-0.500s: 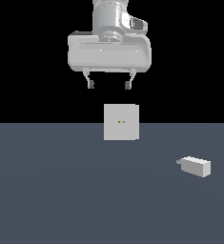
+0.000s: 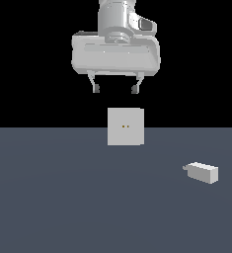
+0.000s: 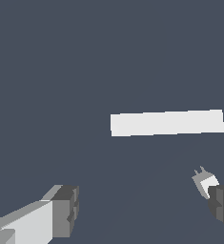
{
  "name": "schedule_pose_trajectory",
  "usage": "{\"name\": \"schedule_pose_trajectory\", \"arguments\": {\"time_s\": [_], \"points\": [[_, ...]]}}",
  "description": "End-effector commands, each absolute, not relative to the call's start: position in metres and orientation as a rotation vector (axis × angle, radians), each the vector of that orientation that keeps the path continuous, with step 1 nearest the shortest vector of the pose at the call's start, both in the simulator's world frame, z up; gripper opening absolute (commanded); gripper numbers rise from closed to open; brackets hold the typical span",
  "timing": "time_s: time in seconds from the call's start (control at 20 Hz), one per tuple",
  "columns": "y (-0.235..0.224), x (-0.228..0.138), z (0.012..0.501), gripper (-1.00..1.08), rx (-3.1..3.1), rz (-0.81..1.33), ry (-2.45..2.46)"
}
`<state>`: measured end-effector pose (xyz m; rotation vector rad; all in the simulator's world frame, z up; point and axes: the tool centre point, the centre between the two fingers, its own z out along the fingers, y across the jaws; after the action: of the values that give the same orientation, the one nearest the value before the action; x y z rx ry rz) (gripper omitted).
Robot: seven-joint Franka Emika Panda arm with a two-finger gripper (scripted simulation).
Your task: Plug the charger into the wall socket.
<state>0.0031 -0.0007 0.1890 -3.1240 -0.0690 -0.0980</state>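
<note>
Black emptiness fills the background, and below it a flat slate-grey floor (image 2: 63, 197) stretches right across the exterior view. I hang high over it, my gripper (image 2: 115, 89) spread wide with nothing between the two dark fingertips (image 2: 95, 89), both pointing straight down. My pale body sits broad above them, with the wrist rising out of the picture at twelve o'clock.

Directly under me, at six o'clock from my fingers and well apart from them, stands the wall socket (image 2: 125, 127), a light-grey square plate, upright, its face turned toward the exterior camera. Two tiny yellowish holes sit side by side near its middle. Its lower edge meets the floor, its upper part stands against the black.

Now the charger (image 2: 202, 172): a small light-grey block lying on the floor, at about four o'clock from the socket in the exterior view and well apart from it. Something short sticks out of the end nearer the socket.

From my wrist camera, looking down, the socket (image 3: 167, 122) shows only as a thin pale bar, seen edge-on from above. The charger (image 3: 205, 181) peeks out just beside my dark fingertip (image 3: 223, 205), with two short prongs showing on its end, partly hidden behind that finger. My other finger (image 3: 61, 209) reaches in far across the picture, confirming the wide spread. Neither finger touches anything.
</note>
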Motion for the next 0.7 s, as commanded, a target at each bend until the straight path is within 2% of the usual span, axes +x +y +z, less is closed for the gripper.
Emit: {"name": "schedule_pose_trajectory", "arguments": {"time_s": [0.0, 0.65], "points": [[-0.005, -0.001, 0.186, 1.00, -3.121, -0.114, -0.088], [-0.046, -0.028, 0.158, 1.00, -3.084, -0.257, -0.264]]}}
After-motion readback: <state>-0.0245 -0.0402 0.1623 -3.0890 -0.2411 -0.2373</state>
